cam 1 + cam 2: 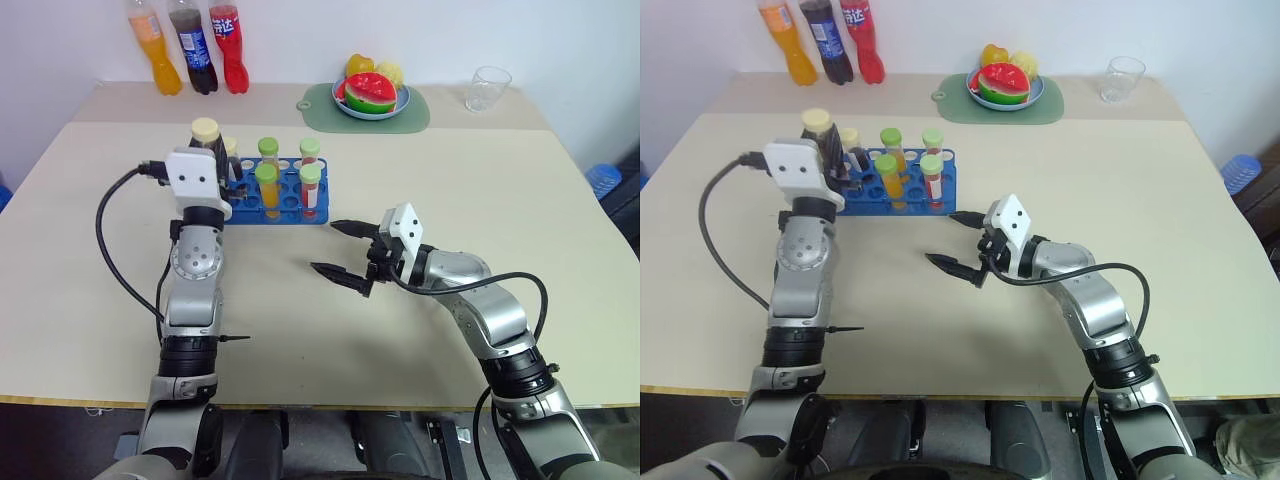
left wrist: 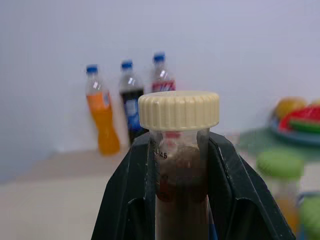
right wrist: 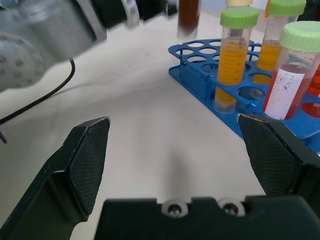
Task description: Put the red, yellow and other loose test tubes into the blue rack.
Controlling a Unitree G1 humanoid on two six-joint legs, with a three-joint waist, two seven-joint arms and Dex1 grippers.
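Dark brown tube (image 2: 181,200) with cream cap stands upright, clamped in the left gripper (image 2: 182,210) at the left end of the blue rack (image 1: 282,208). Right gripper (image 1: 341,249) rests nearer, jaws spread wide, empty.

1. Open table (image 1: 420,160) right of the blue rack (image 1: 285,212): free passage.
2. Capped tubes (image 1: 311,186) upright in the rack block its right holes; some left holes open.
3. Left gripper (image 1: 222,168) with the dark tube (image 1: 207,137) crowds the rack's left end.
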